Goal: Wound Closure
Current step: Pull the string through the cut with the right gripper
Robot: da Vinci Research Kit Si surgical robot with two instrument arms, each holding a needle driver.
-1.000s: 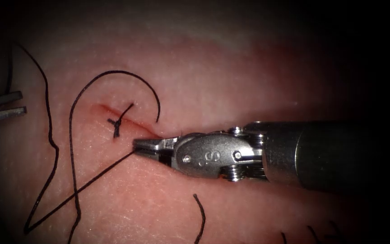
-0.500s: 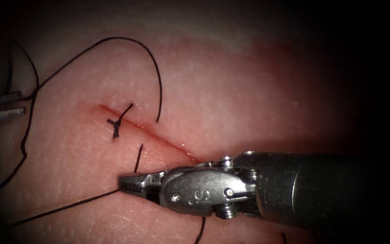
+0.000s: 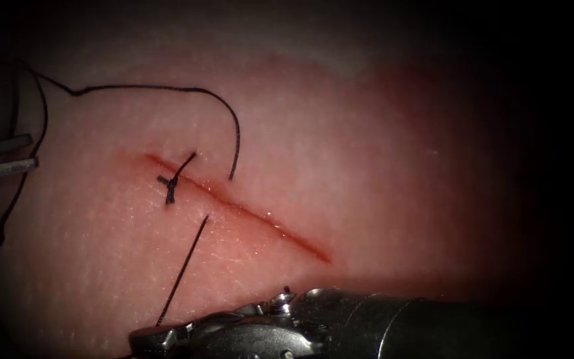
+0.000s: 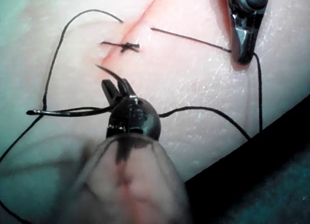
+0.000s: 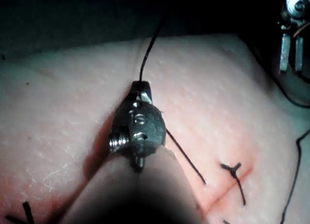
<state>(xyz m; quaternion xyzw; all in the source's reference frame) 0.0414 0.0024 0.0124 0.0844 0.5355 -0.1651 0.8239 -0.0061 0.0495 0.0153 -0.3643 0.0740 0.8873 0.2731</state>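
My right tool (image 3: 146,340) lies nearest, low over the tissue (image 3: 380,133), and its jaws are closed on the thread (image 3: 182,269). From that grip the thread runs straight and tight, up and a little to the right, to the point where it goes into the tissue just left of the cut (image 3: 267,226). That line matters most to me. The entry point lies ahead of my jaws along the thread's own length, so any pull from this hand loads that one point directly.

The thread comes out again on the right side of the cut. From there it arcs up and over, then trails off slack toward the left edge of the field. Just beside the entry point the knot (image 3: 171,186) of a finished stitch sits across the cut's upper left end. Beyond it the cut runs down and to the right, not yet drawn together, and its edges look wet.

My left tool (image 3: 31,151) is farthest, well apart at the left edge. Its jaws are parted but the curved needle is caught in them, and slack thread passes close by. My two hands are about equally near to the stitch. The surface looks soft and moist, and I judge there is free room all round the stitch.
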